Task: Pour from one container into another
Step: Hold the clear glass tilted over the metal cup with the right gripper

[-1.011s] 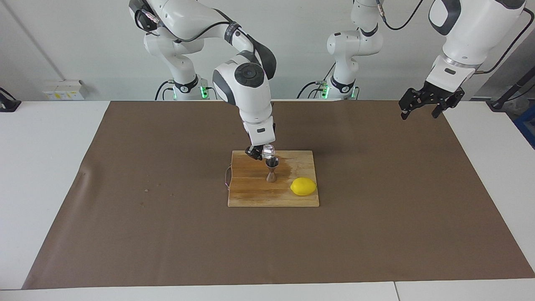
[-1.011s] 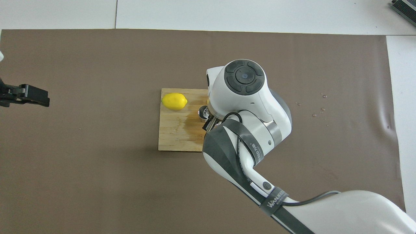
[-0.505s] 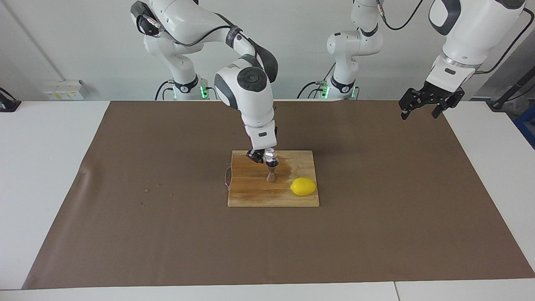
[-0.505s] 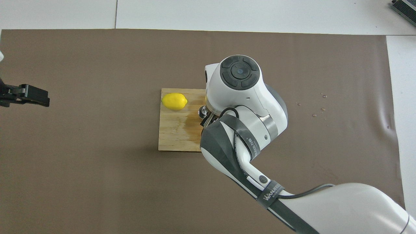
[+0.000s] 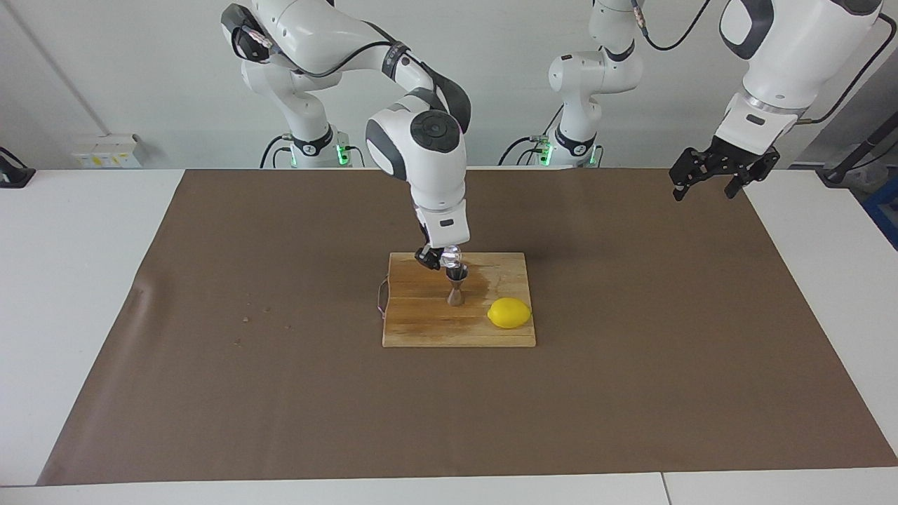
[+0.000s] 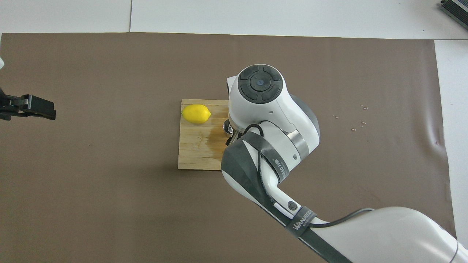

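Note:
The steel jigger [image 5: 455, 287] stands upright on the wooden cutting board [image 5: 421, 322]. My right gripper [image 5: 440, 258] is shut on the small clear glass cup [image 5: 452, 257] and holds it tipped just over the jigger's mouth. In the overhead view the right arm hides most of this; only a bit of the cup [image 6: 228, 127] shows at the board [image 6: 197, 146]. My left gripper [image 5: 708, 172] waits in the air over the mat's corner at the left arm's end; it also shows in the overhead view [image 6: 27, 108].
A yellow lemon [image 5: 509, 313] lies on the board beside the jigger, toward the left arm's end and farther from the robots; it shows in the overhead view [image 6: 196, 113]. A wet stain [image 5: 484, 282] marks the board. A brown mat [image 5: 280, 393] covers the table.
My right arm's wrist has shifted only a little, and the cup is still tipped over the jigger. The left arm has not moved.

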